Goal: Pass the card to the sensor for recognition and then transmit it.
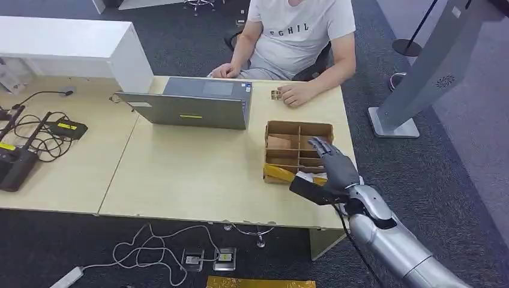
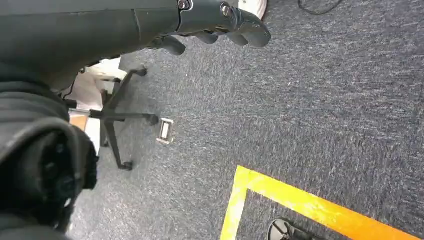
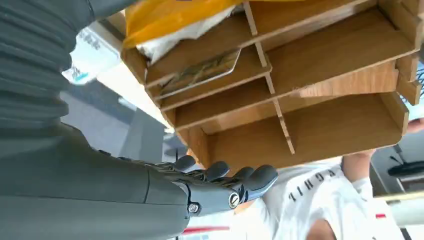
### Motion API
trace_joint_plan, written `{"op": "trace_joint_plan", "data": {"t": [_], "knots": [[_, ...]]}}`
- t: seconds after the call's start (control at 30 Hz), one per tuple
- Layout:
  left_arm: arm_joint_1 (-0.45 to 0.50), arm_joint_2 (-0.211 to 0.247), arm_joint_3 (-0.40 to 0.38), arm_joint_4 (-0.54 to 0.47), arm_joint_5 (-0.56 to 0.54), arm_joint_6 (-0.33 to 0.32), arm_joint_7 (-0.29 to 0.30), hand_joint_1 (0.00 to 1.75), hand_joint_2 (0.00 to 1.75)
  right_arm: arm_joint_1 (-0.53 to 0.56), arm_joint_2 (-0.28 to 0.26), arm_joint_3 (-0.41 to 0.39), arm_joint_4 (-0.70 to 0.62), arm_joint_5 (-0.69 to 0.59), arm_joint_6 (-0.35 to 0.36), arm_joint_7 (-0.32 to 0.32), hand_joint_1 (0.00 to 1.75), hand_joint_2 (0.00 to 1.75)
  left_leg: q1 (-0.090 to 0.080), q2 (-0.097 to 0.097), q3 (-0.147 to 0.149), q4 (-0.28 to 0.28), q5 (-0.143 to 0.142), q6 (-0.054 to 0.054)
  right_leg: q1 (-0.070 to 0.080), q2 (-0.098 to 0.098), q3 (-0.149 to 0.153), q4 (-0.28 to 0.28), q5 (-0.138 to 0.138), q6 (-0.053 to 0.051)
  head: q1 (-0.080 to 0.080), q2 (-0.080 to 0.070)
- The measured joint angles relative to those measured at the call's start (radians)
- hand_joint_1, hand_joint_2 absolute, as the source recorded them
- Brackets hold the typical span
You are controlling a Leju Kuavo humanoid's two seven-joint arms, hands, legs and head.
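While the left hand (image 2: pixel 220 22) hangs over dark carpet with its fingers open and nothing between them, the table (image 1: pixel 180 174) carries everything else. Far to the left of the wooden divider box (image 1: pixel 298 150) lie black devices with tangled cables (image 1: pixel 36 135). Nearer, still left of the box, an open grey laptop (image 1: pixel 192 105) stands with its back toward the robot. Behind the box, at the far table edge, a person in a white shirt sits, and the person's hand (image 1: pixel 298 94) rests on the table beside a small brown object (image 1: pixel 276 95); I cannot tell what it is. The box has several compartments, and yellow material (image 1: pixel 282 174) lies at its near side. In the right wrist view a flat card (image 3: pixel 200 72) lies in one compartment of the box. The right hand (image 1: pixel 336 165) hovers above the right part of the box, fingers stretched and slightly apart, holding nothing. It touches neither the card nor the box.
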Motion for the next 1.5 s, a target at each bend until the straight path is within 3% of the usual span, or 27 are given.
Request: {"op": "trace_joint_plan", "data": {"t": [0.4, 1.5], "knots": [[0.000, 0.000, 0.000, 0.000, 0.003, 0.002, 0.003, 0.00, 0.00, -0.016, 0.005, 0.024, 0.060, 0.045, -0.031, -0.006, 0.00, 1.75, 0.000, 0.000, 0.000, 0.000, 0.000, 0.000, 0.000, 0.000, 0.000, 0.000, 0.000, 0.000, 0.000, 0.000], [0.000, 0.000, 0.000, 0.000, 0.002, -0.006, -0.001, 0.00, 0.00, -0.015, 0.004, 0.022, 0.068, 0.061, -0.022, 0.030, 0.00, 1.75, 0.000, 0.000, 0.000, 0.000, 0.000, 0.000, 0.000, 0.000, 0.000, 0.000, 0.000, 0.000, 0.000, 0.000]]}}
